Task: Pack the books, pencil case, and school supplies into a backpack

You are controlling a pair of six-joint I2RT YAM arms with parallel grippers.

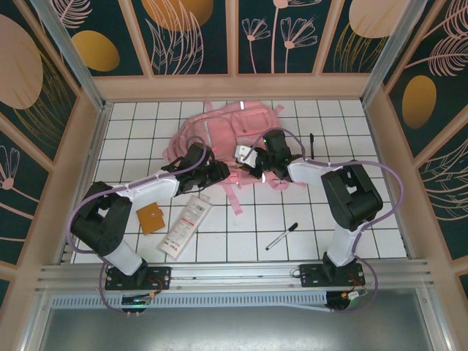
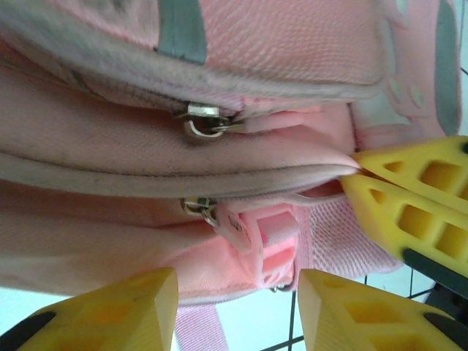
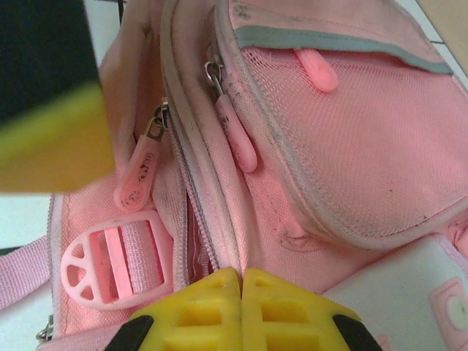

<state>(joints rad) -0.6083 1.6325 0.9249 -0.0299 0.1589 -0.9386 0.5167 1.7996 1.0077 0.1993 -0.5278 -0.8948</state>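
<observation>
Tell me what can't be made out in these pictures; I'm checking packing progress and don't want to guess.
Inside of the backpack: covered by its own fabric in all three views, so any contents cannot be told.
Print on the pencil case: too small in the top view to read.
Upper left of the right wrist view: a yellow-and-black shape, blurred and cut by the edge, most likely a finger of the left gripper.

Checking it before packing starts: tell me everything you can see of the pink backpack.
The soft pink fabric backpack lies on the white tiled table, straps trailing toward the arms. It shows grey reflective strips, a mesh pocket, metal zip sliders with pink pulls and a pink plastic buckle. The right gripper has its jaws shut on a seam by a zip; the left gripper holds its jaws open beside it.
</observation>
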